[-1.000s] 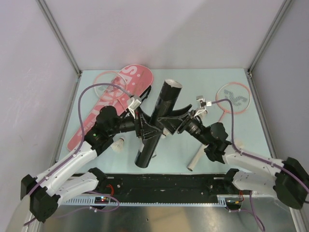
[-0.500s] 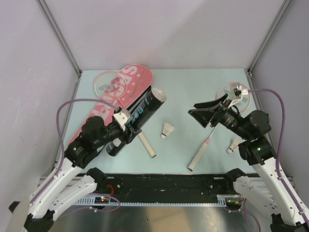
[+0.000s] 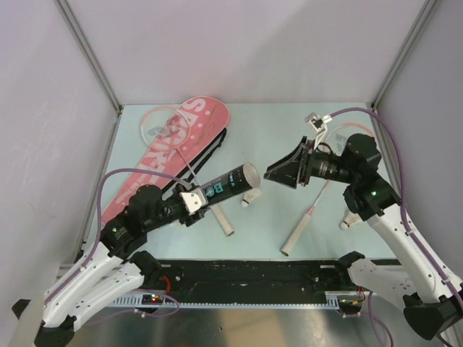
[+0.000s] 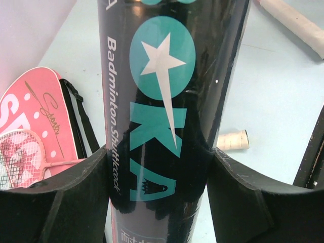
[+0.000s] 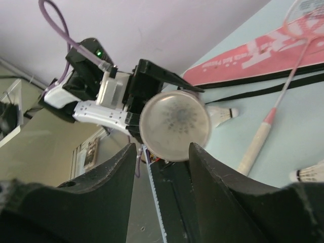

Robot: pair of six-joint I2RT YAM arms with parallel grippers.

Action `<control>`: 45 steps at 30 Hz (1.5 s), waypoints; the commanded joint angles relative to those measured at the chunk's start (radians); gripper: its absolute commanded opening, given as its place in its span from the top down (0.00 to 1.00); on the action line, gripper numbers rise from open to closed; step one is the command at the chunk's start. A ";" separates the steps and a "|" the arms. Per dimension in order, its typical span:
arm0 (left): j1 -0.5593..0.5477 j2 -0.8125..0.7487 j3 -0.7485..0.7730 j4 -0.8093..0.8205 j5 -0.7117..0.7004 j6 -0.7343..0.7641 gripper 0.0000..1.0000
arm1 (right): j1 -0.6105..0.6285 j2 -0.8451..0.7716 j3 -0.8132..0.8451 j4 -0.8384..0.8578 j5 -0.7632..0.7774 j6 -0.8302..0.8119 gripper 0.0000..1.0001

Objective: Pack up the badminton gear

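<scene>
Your left jaws clamp the black printed tube near its lower end, holding it raised above the table with its capped end aimed right. Your right jaws stand apart and empty, just short of that cap, which the right wrist view shows centred between them. A shuttlecock lies beneath.

The tube sits in the left end effector. A shuttlecock lies on the worktop between that and the right end effector.

tube spans centre, shuttlecock near its mouth, bare mat beyond
</scene>
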 commanded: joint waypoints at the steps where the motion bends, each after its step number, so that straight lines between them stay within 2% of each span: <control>1: -0.029 0.008 0.013 0.048 -0.022 0.042 0.88 | 0.089 0.016 0.069 -0.056 0.015 -0.083 0.49; 9: -0.035 0.033 0.025 0.047 -0.025 0.022 0.91 | 0.212 0.060 0.072 -0.065 0.109 -0.115 0.49; 16: -0.036 0.016 0.018 0.048 -0.025 0.021 0.92 | 0.266 0.114 0.071 -0.064 0.170 -0.138 0.51; 24: -0.036 0.011 0.017 0.047 -0.046 0.026 0.94 | 0.270 0.107 0.071 -0.097 0.234 -0.172 0.78; 27: -0.036 0.011 0.021 0.046 -0.049 0.026 0.94 | 0.269 0.104 0.072 -0.110 0.240 -0.184 0.93; 29: -0.036 0.013 0.022 0.046 -0.056 0.024 0.95 | 0.266 0.100 0.071 -0.113 0.237 -0.184 0.98; 33: -0.037 0.027 0.029 0.043 -0.103 0.015 0.98 | 0.235 0.081 0.072 -0.110 0.213 -0.165 1.00; 39: -0.037 0.032 0.028 0.030 -0.202 0.033 1.00 | 0.093 0.051 0.070 -0.086 0.088 -0.093 1.00; 45: -0.036 0.021 0.015 0.027 -0.210 0.047 1.00 | -0.002 0.006 0.070 -0.087 -0.008 -0.095 1.00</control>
